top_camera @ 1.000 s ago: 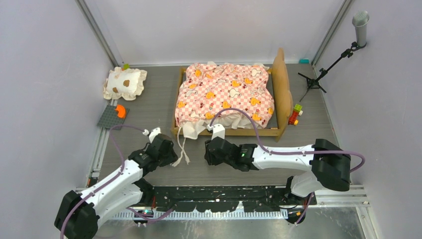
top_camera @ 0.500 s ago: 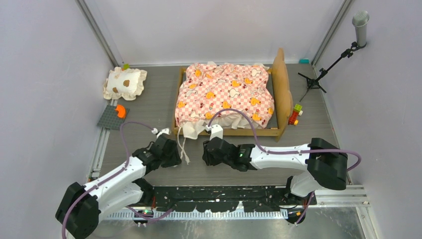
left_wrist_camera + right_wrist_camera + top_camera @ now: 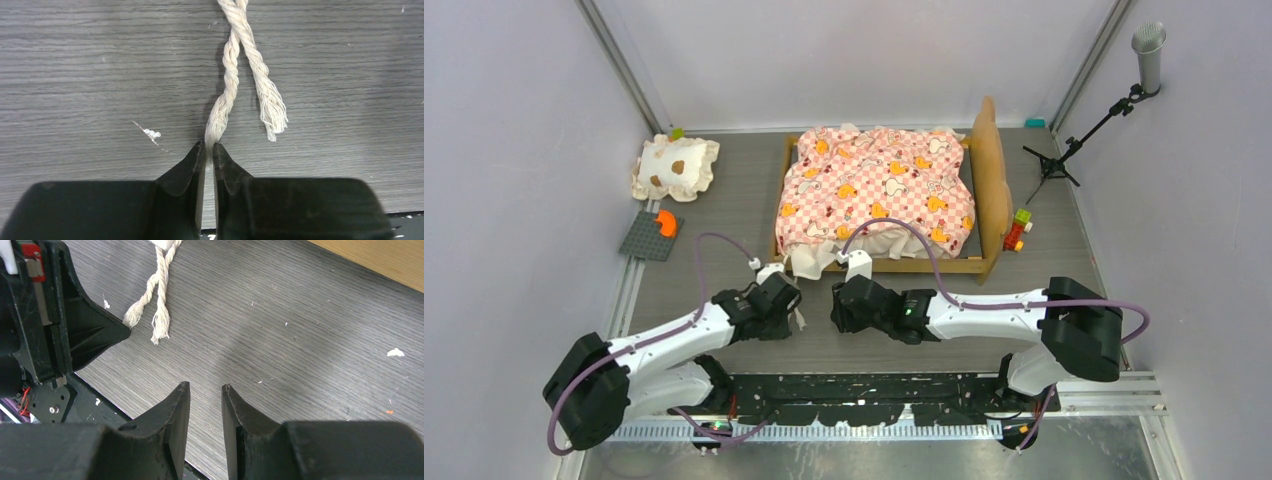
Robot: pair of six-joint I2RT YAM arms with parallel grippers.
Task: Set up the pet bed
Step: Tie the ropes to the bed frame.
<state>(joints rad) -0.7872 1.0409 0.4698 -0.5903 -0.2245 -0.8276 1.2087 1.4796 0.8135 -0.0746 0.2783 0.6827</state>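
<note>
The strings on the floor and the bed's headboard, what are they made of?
The strings look like twisted cotton cord: cream, matte, with fuzzy frayed ends. The headboard looks like light wood, smooth and plain, though no grain shows from this far.

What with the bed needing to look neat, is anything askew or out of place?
The checkered quilt lies rumpled on the bed frame, its cream ruffle spilling over the near rail. Two frayed tie cords trail onto the table, one pinched in the left pincer. The spotted pillow sits off the bed.
</note>
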